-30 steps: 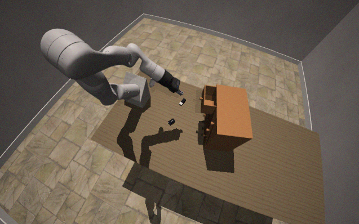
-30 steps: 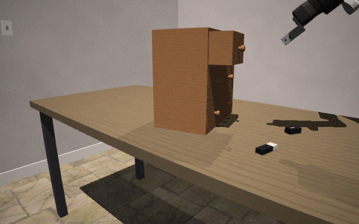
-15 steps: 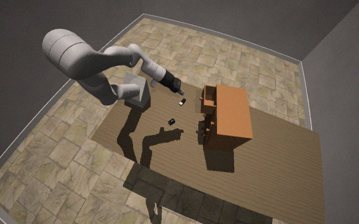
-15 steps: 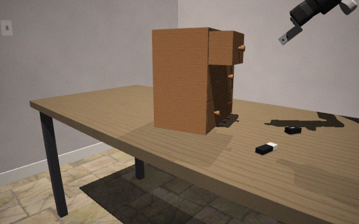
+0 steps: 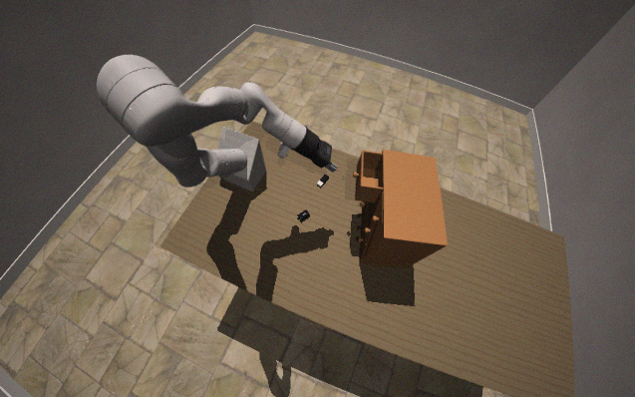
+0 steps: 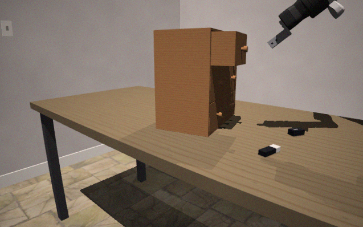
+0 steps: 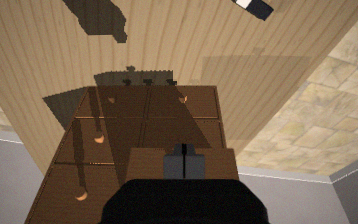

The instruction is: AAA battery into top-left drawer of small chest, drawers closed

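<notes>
The small chest (image 5: pixel 411 199) (image 6: pixel 182 80) stands upright on the table. Its top-row left drawer (image 5: pixel 370 194) (image 6: pixel 223 48) (image 7: pixel 147 162) is pulled partly out and looks level. Part of its inside shows from above in the top view; no battery can be made out there. The AAA battery is not seen in any view. My gripper (image 5: pixel 334 169) (image 6: pixel 272 44) (image 7: pixel 184 155) is shut with nothing between the fingertips. It hangs in the air in front of the open drawer, at about its height and clear of its knob (image 5: pixel 356 175) (image 6: pixel 244 48).
A black and white block (image 5: pixel 322 181) (image 6: pixel 269 150) (image 7: pixel 254 7) lies on the table (image 5: pixel 488 299) (image 6: pixel 108 114) in front of the chest. A small black object (image 5: pixel 303 215) (image 6: pixel 296 132) lies farther to the right. The other drawers look pushed in. A grey block (image 5: pixel 256 165) stands near the arm's base.
</notes>
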Controlling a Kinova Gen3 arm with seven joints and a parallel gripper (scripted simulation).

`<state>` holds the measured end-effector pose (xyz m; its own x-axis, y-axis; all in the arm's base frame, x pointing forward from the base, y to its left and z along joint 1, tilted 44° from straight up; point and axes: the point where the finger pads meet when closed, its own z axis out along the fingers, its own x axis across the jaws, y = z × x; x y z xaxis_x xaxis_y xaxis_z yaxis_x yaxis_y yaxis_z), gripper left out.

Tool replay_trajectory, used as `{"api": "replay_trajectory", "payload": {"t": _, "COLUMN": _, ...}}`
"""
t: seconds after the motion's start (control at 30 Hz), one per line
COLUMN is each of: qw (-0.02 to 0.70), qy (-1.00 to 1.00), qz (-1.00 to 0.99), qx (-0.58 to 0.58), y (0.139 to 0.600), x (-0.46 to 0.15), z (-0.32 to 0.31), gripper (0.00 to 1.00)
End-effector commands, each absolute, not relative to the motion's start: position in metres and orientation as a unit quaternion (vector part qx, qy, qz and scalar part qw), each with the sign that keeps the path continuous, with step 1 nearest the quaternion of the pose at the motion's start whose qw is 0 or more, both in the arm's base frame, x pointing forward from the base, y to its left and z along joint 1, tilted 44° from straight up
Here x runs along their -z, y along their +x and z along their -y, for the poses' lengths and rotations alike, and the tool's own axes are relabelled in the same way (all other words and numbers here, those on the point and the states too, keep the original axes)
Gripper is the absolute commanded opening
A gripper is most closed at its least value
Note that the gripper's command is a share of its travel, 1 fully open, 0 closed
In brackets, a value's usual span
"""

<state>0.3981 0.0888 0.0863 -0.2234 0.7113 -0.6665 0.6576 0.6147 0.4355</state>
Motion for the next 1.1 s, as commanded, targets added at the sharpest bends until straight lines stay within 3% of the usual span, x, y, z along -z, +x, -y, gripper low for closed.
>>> {"api": "replay_trajectory", "payload": {"t": 0.0, "qw": 0.443, "qy": 0.443, "qz": -0.779, "qx": -0.025, "y": 0.406, "x": -0.081, "z": -0.084, "gripper": 0.0}}
{"api": "replay_trajectory", "payload": {"t": 1.07, "qw": 0.443, "qy": 0.443, "qz": -0.779, "qx": -0.025, "y": 0.418, "x": -0.075, "z": -0.082, "gripper": 0.0}}
